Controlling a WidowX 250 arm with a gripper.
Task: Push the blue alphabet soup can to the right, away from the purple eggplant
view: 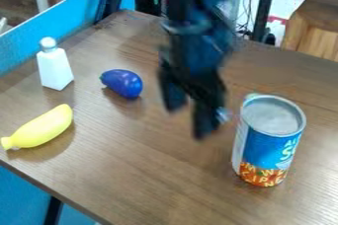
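Metal can (265, 145), one: it stands upright on your brown wood-grain table (155, 169), toward the right side of the view. Blue label with pale lettering, an orange band of letters around the foot, grey round top inside a raised rim; you cannot see what it contains. At the upper left of that rim, a small greenish edge shows, too hidden to identify.

White bottle (55, 68), one: upright, four-sided, narrower at the shoulder, with a rounded white top; its contents are hidden from you. It stands near the blue panel (66, 17) that runs along the table's far left side.

Purple-blue toy eggplant (123, 83), one: lying on its side, between the bottle and your gripper (189, 120).

Yellow toy banana (41, 128), one: lying near the table's left edge, nearer the camera than the bottle, one end pointing toward that edge.

Gripper, black, one: blurred, hanging over the middle of the table, its pincer released, the two fingers spread with nothing visible between them. The can is the item nearest you, just beside the gripper, with a strip of table seen between.

Count: two containers, two toy foods.
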